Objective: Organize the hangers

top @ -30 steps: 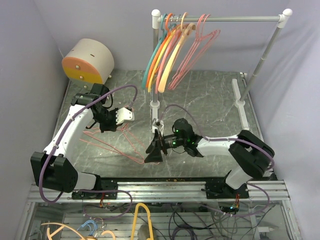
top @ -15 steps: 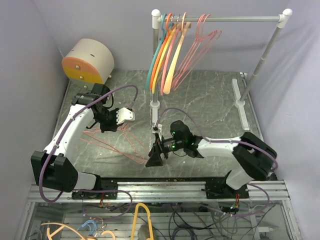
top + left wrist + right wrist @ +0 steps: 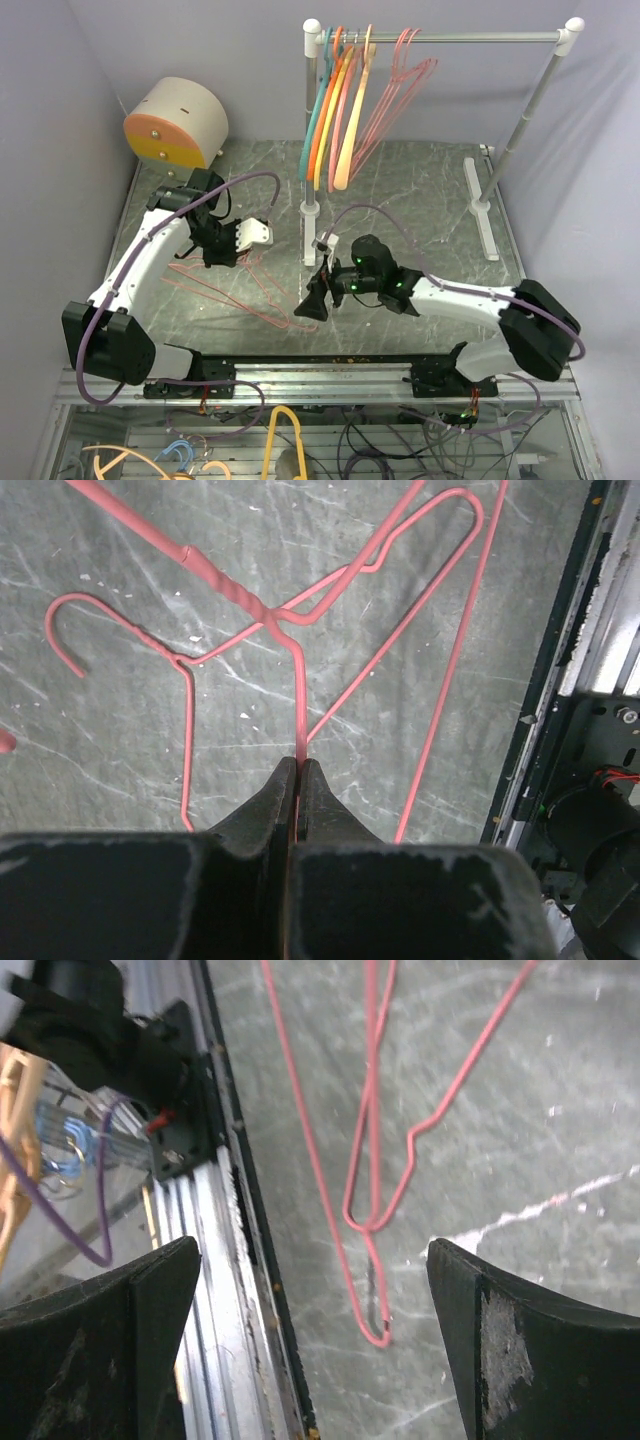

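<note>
While the left end effector [image 3: 298,767] clamps a pink hanger [image 3: 301,695], the right end effector [image 3: 312,1252] gapes.

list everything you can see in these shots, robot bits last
plastic hangers: about four, teal, orange, peach, yellow, hung at the rail's left end
rail wire hangers: several, pink, hung just right of the plastic ones
table wire hangers: at least two, pink, one flat on the table, one held up above it, front left
loose hangers: a few, yellow, orange, blue, below the near table edge
rail: one, silver with white joints, at the back
drum: one, beige with orange-yellow face, back left
table: one, grey marbled
cables: purple, along both arms
left end effector: shut on one of the table wire hangers
right end effector: open, above a hanger corner
</note>
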### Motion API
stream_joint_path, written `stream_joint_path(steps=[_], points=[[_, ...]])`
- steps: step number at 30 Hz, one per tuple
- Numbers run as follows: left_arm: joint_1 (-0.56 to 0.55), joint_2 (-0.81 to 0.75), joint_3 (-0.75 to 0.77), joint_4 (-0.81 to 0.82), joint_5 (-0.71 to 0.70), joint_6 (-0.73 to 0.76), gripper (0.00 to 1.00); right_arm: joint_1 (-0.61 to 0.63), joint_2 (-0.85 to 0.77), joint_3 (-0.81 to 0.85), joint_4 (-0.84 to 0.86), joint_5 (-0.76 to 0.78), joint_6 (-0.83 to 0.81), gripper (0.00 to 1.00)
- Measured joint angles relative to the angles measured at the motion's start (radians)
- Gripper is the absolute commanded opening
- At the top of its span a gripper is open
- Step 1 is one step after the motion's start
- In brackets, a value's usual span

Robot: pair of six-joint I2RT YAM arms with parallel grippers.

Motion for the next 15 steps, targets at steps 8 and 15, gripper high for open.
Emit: stream_joint_path(steps=[8,15], points=[[-0.032,-0.032,0.045,-0.045,0.019,-0.004,0.07,-0.002,0.177,-0.016,0.049,-0.075,0.005,0.97],[-0.035,-0.046,0.061,-0.058,0.025,-0.004,0.07,0.008,0.272,-0.016,0.153,-0.222,0.023,0.9]])
